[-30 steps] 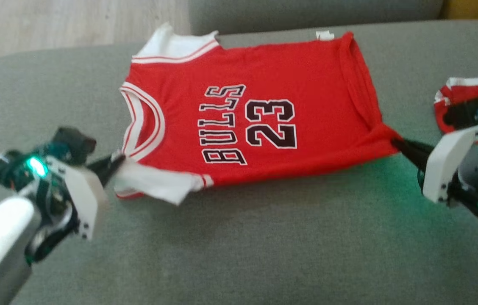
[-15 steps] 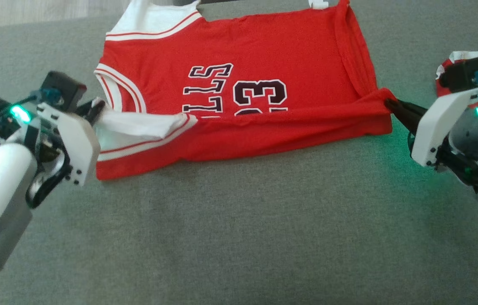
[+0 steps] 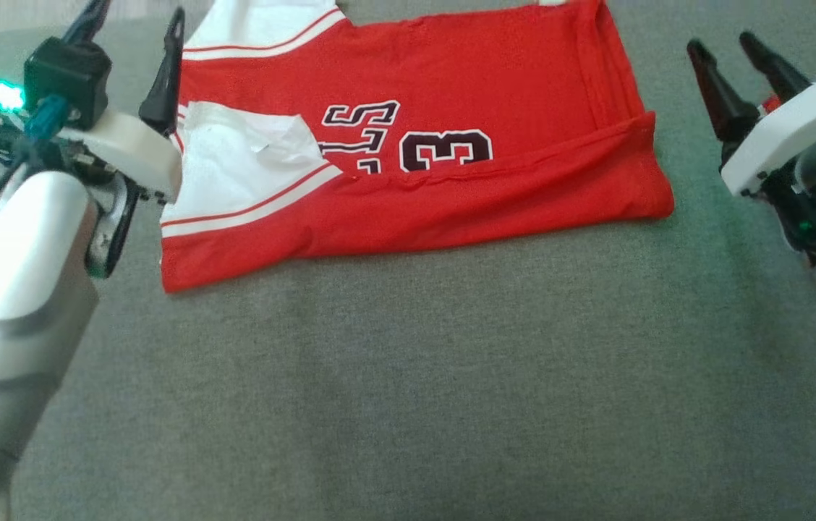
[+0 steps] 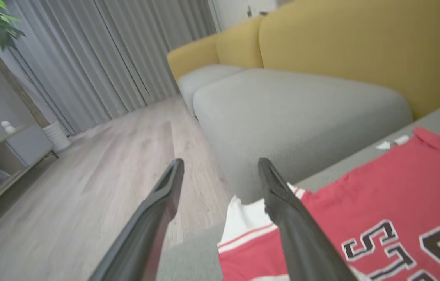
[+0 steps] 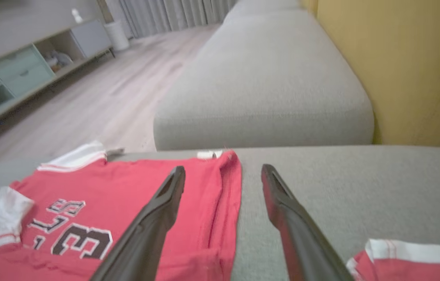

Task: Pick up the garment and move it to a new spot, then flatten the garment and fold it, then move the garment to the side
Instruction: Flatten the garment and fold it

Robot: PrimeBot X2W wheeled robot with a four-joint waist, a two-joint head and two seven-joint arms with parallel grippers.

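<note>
While the red jersey [image 3: 451, 181] lies spread across the upper middle of the head view on the grey sofa cushion [image 3: 408, 376], neither gripper has hold of it. Its near long edge is folded up over the front, so the fold covers the lower half of the black lettering and of the number; a white sleeve [image 3: 241, 155] lies turned onto the red cloth at the jersey's left end; the far edge runs off the top of the frame.

The left gripper [image 3: 139, 18] stands at the upper left of the head view, its two dark fingers well apart with nothing between them; one finger crosses the jersey's left edge in the picture, and whether it touches the cloth I cannot tell. The right gripper [image 3: 720, 42] stands at the upper right, its fingers likewise spread and empty, clear of the jersey's right end with bare cushion between.

In the right wrist view the jersey lies at the lower left, and a second red-and-white garment [image 5: 407, 257] shows at the lower right corner; beyond them are another grey seat [image 5: 263, 86] and a yellow backrest [image 5: 399, 70]. In the left wrist view a pale wood floor [image 4: 87, 175] fills the left half, with grey curtains [image 4: 107, 58] above it.
</note>
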